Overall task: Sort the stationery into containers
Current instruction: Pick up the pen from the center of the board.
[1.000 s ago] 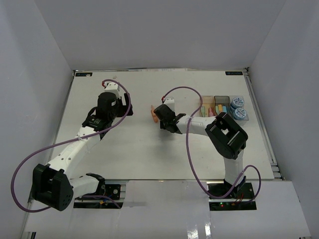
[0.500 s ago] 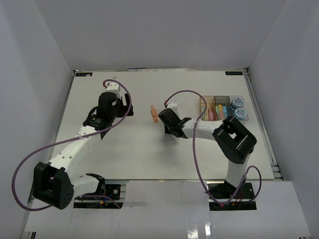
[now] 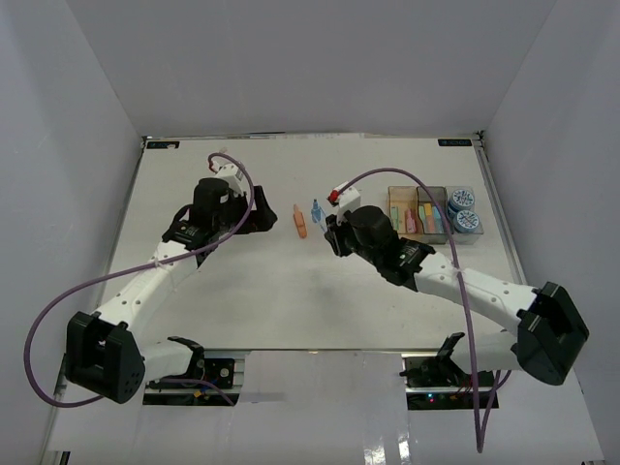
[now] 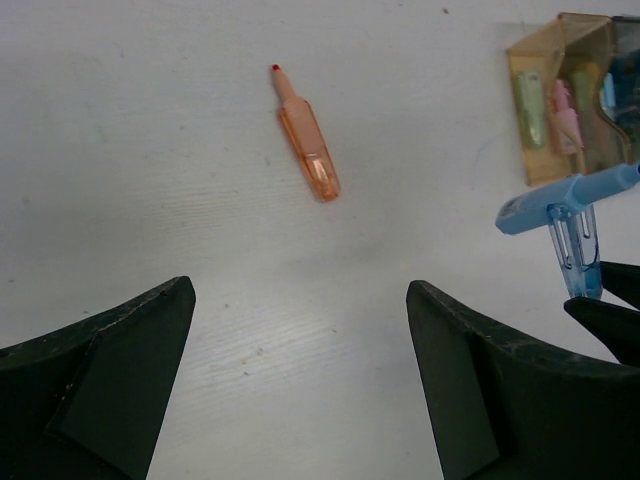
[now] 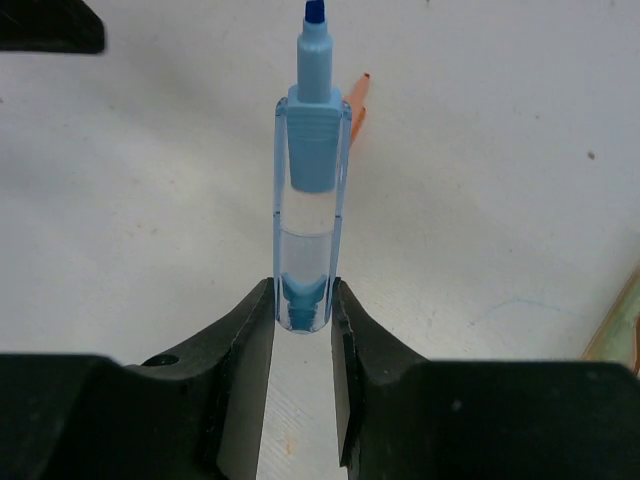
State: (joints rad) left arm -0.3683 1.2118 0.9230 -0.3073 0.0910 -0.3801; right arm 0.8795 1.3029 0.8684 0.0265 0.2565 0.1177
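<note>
My right gripper (image 5: 303, 300) is shut on the clear rear end of a light blue stick (image 5: 312, 150), whose tip points away from the fingers. In the top view the blue stick (image 3: 317, 210) is just right of an orange stick (image 3: 300, 221) lying loose on the table; the orange stick (image 4: 308, 150) also shows in the left wrist view. My left gripper (image 4: 300, 290) stands wide open with nothing in it, left of the orange stick. Three containers stand in a row at the right: amber (image 3: 402, 208) and grey (image 3: 431, 208) hold sticks, and the clear one (image 3: 463, 215) holds two patterned tubs.
The white table (image 3: 291, 300) is walled in on three sides. The amber bin (image 4: 560, 90) with green and pink sticks shows at the upper right of the left wrist view. Purple cables loop over both arms.
My right gripper has shut on the blue stick, and the right arm's elbow has swung down to the lower right. The left gripper has edged slightly right, still open.
</note>
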